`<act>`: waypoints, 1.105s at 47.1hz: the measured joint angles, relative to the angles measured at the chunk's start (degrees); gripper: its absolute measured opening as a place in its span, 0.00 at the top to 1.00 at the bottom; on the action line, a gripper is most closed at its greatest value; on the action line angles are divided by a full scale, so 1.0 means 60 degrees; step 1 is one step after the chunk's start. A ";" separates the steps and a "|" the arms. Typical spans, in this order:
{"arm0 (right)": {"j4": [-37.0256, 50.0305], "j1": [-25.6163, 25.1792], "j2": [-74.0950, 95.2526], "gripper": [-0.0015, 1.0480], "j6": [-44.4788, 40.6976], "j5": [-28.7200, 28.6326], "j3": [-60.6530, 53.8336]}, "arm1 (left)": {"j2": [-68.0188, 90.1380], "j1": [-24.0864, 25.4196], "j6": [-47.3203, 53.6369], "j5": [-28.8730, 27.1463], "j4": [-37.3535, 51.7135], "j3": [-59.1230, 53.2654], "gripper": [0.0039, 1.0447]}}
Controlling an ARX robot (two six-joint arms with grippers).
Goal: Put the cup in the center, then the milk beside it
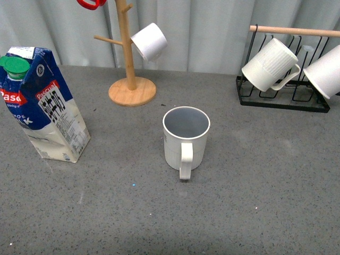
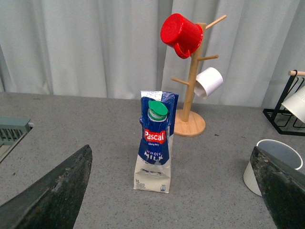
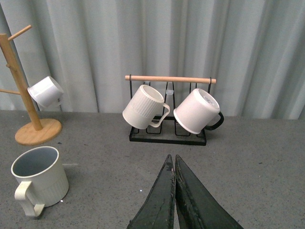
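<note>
On the grey tabletop (image 1: 265,207) before pale curtains (image 1: 212,32), the cup (image 1: 185,141) stands upright near the middle, its handle toward the camera, and the milk (image 1: 48,114) stands well apart at the far left. The left gripper (image 2: 171,152) is spread wide and empty, facing the milk; the right gripper (image 3: 173,162) has its fingers pressed together, holding nothing.

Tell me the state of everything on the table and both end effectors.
cup: upright, empty
milk carton: upright, capped
red mug: hung on tree
small white cup: hung on tree
ribbed mug: hung on rack
smooth mug: hung on rack
left end effector: open, empty
right end effector: shut, empty
</note>
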 joint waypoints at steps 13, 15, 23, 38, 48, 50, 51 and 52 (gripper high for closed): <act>0.0000 0.0000 0.0000 0.51 -0.0007 0.0000 0.0000 | 0.0000 0.0000 0.0000 0.0000 0.0000 0.0000 0.06; 0.0000 0.0000 0.0000 0.42 -0.0007 0.0000 0.0000 | 0.0000 0.0000 0.0000 0.0000 0.0000 0.0000 0.06; 0.0000 0.0000 0.0000 0.08 0.0000 0.0000 0.0000 | 0.0000 0.0000 0.0000 0.0000 0.0000 0.0000 0.06; 0.0000 0.0000 -0.0007 0.09 0.0000 0.0004 0.0000 | 0.1016 -0.0240 -0.0255 -0.1399 -0.0619 0.0204 0.06; -0.0004 0.0000 -0.0015 0.09 0.0000 0.0000 0.0000 | 0.4998 -0.0222 -0.0546 -0.1177 0.3107 0.0230 0.06; 0.0000 0.0000 -0.0015 0.09 0.0000 0.0000 0.0000 | 0.6014 -0.0339 -0.0565 -0.1180 0.4025 0.0295 0.06; 0.0000 0.0000 -0.0015 0.09 0.0000 0.0000 0.0000 | 0.6415 -0.0372 -0.0579 -0.1180 0.4382 0.0342 0.06; 0.0000 0.0000 -0.0015 0.09 0.0000 0.0000 0.0000 | 0.7067 -0.0401 -0.0612 -0.1188 0.4936 0.0448 0.06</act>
